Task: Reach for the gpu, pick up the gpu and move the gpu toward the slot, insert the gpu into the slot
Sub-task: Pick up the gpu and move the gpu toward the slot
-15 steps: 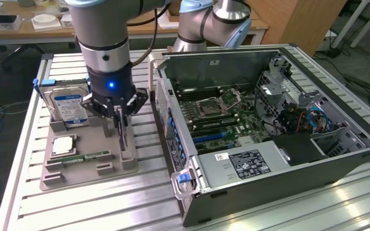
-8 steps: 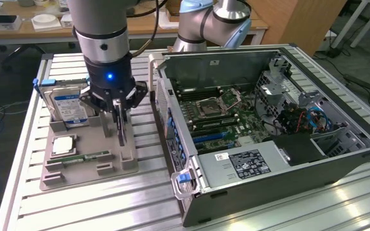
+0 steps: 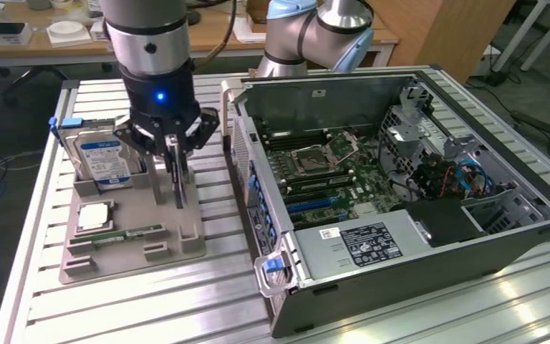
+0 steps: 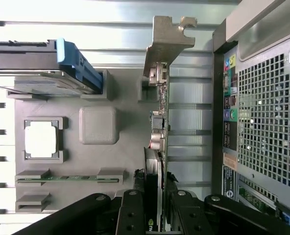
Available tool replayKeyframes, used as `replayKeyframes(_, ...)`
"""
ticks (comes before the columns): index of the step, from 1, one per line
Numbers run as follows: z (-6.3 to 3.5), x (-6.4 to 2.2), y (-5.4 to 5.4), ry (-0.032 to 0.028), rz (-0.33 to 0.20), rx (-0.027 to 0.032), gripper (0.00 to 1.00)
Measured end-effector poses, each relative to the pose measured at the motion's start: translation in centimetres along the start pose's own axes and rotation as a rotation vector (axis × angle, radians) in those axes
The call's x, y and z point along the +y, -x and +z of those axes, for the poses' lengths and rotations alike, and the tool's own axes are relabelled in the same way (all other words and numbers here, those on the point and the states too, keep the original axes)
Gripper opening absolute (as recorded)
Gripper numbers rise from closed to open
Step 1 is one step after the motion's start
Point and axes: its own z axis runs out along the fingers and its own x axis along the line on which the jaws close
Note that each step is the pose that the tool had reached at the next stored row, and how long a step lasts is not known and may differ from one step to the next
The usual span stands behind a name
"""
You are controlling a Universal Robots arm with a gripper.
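The gripper (image 4: 155, 198) straddles the gpu (image 4: 160, 122) and is clamped on its near end. The card hangs on edge above the grey tray (image 4: 128, 105), its long axis running away toward its bracket (image 4: 167, 36), the open computer case (image 4: 262, 98) alongside.

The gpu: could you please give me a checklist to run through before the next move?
1. Hand lined up over the gpu: ok.
2. gpu held upright, edge-on, above the gray holder: ok.
3. Firm hold on the gpu: ok.
4. Hard drive apart from the hand: ok.
5. Computer case open, motherboard exposed: ok.
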Motion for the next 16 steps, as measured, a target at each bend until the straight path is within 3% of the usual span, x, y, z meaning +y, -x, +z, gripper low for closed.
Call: replayKeyframes(16,-6.19,0.31,0.1,0.0013,0.000,0.0000,0.26)
